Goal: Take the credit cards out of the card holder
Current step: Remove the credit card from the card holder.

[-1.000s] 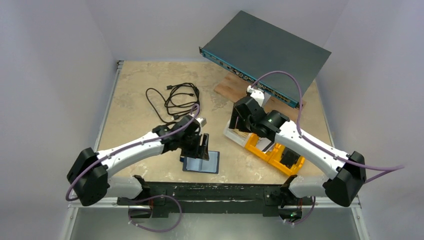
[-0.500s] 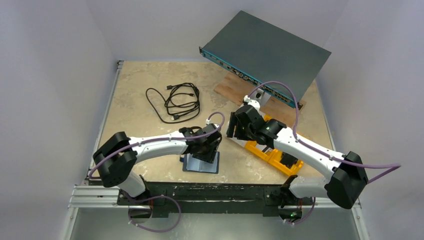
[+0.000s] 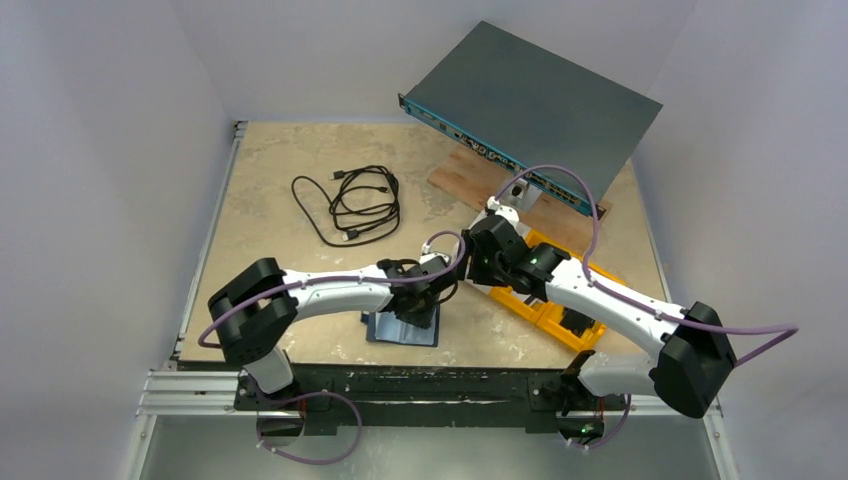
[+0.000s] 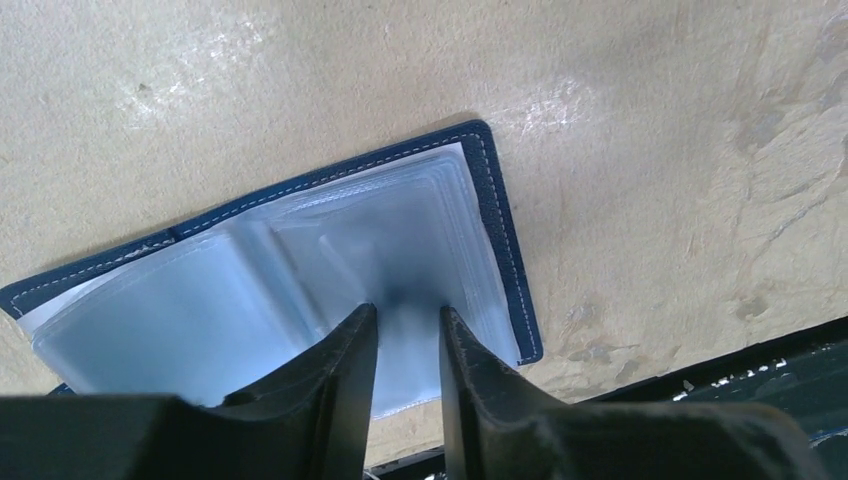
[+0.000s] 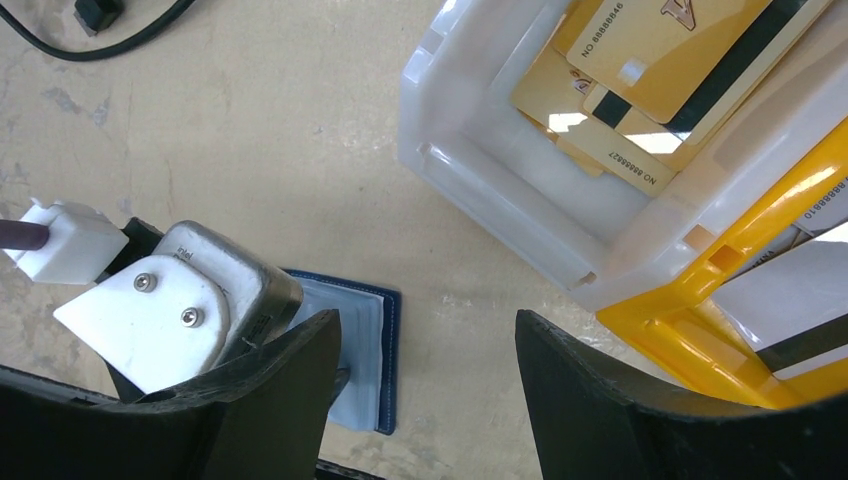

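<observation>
The card holder (image 3: pixel 400 330) lies open on the table near the front edge, navy rim up and pale blue clear sleeves showing; it also shows in the left wrist view (image 4: pixel 300 260) and the right wrist view (image 5: pixel 378 345). My left gripper (image 4: pixel 408 312) points down onto its right half, jaws a narrow gap apart, tips touching the sleeves with nothing between them. My right gripper (image 5: pixel 425 318) hovers wide open and empty over bare table, between the holder and a white bin (image 5: pixel 480 190). Several gold credit cards (image 5: pixel 640 60) lie in that bin.
A yellow bin (image 3: pixel 548 312) sits right of the white one, under my right arm. A coiled black cable (image 3: pixel 350 205) lies at the back left. A grey network switch (image 3: pixel 530 105) leans on a wooden board (image 3: pixel 465 175) at the back right.
My left arm has swung right and come down onto the card holder. My right gripper has come down a little beside the bins.
</observation>
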Robot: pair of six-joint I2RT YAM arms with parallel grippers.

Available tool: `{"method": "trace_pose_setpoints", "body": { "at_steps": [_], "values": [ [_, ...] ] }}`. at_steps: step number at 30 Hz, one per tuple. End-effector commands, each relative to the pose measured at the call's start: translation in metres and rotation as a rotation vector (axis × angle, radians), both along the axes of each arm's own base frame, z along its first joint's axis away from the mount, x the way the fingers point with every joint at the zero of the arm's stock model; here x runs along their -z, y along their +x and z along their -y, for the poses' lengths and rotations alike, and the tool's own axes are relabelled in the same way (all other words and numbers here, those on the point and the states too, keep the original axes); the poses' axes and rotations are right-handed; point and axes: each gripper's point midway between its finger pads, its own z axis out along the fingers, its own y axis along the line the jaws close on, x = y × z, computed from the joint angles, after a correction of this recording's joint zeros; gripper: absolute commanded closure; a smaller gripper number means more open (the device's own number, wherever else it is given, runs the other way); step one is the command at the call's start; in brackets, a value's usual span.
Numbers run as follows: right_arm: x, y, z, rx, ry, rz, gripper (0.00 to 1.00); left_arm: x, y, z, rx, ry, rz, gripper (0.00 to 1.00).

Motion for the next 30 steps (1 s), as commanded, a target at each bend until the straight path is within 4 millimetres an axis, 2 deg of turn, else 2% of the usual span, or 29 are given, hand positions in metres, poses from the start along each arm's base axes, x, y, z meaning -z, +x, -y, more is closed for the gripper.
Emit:
{"method": "trace_pose_setpoints", "body": {
  "at_steps": [1, 4, 9, 12, 18, 23, 30],
  "values": [
    [-0.008, 0.001, -0.003, 0.017, 0.047, 0.025, 0.36, 0.032, 0.000, -0.023, -0.051, 0.140, 0.001, 0.78],
    [-0.006, 0.000, -0.003, 0.015, 0.049, 0.020, 0.37, 0.037, -0.001, -0.020, -0.069, 0.111, -0.025, 0.87],
    [-0.002, -0.007, -0.015, -0.037, 0.090, 0.002, 0.41, 0.024, 0.005, -0.009, -0.120, -0.046, -0.075, 1.00],
    [-0.001, -0.014, -0.031, -0.093, 0.123, -0.003, 0.45, 0.010, 0.012, -0.003, -0.150, -0.165, -0.094, 1.00],
    [0.005, -0.031, -0.069, -0.189, 0.189, -0.032, 0.67, -0.021, 0.020, 0.004, -0.168, -0.362, -0.129, 1.00],
    [0.022, -0.039, -0.087, -0.227, 0.220, -0.079, 0.68, -0.035, 0.020, 0.003, -0.171, -0.462, -0.140, 1.00],
    [0.037, -0.044, -0.101, -0.263, 0.254, -0.127, 0.69, -0.041, 0.017, -0.002, -0.175, -0.532, -0.153, 1.00]
  ]
}}
